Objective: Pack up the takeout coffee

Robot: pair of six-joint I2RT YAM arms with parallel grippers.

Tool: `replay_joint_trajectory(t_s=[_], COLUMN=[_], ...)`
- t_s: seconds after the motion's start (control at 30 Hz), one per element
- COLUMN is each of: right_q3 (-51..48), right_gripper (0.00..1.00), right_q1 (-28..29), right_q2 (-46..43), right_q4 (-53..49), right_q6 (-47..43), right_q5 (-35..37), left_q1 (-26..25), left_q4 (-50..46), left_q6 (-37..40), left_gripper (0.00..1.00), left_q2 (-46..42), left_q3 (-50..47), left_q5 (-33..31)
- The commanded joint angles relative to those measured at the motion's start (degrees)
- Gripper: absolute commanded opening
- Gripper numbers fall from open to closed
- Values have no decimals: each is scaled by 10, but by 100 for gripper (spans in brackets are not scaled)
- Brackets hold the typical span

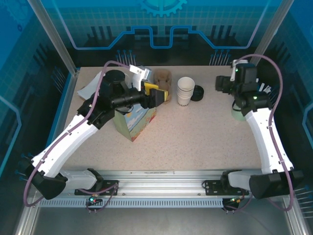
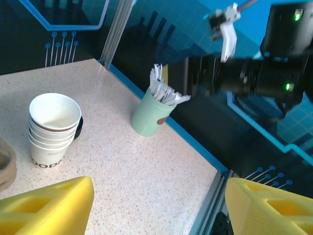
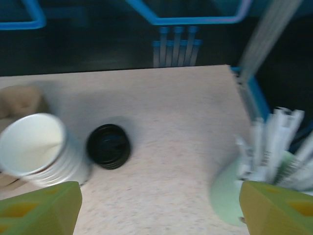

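Left end effector (image 2: 159, 208) and right end effector (image 3: 159, 208) gape; brown cup (image 1: 163, 77) carrier sits on the table.

One stack of white cups (image 2: 51, 137), one small stack of black lids (image 3: 108, 146), one green cup of wrapped sticks (image 2: 149, 120), one patterned box (image 1: 139, 123), one brown cup (image 1: 163, 77) carrier

- A stack of plain white lidless paper cups (image 1: 185, 91) stands upright on the far middle of the speckled beige tabletop (image 1: 195, 142); I see its open mouth from both my wrists (image 2: 54, 125) (image 3: 36, 147).
- A short stack of round black plastic lids (image 1: 197, 92) lies just beside that stack, on its right (image 3: 108, 146).
- A pale green cup (image 2: 149, 120) stands near the table's right edge, well apart from the stack, stuffed with white paper packets (image 2: 166, 90).
- A colourful printed carton (image 1: 139, 122) sits on my left half.
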Motion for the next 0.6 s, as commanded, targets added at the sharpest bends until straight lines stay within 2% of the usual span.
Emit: replay_joint_trajectory(t_s=[0.0,0.27,0.47,0.57], right_q3=[60,151,179,180], right_gripper=[84,76,65,62], right_q1=[-56,-155,-185,-192], right_q2=[38,134,189,210], right_q4=[-42,-87,-107,-108], right_q6=[-9,-11,-25,-30], right_q5=[38,33,12,-2], left_q1=[-16,-49,-54,-55], left_q4=[55,77,86,84], left_q6=[-6,17,28,33], left_gripper=[72,72,71,71], left_q2=[7,45,65,71], left_q3=[-38,-63,-62,-60], left_q5=[-6,-9,-8,-8])
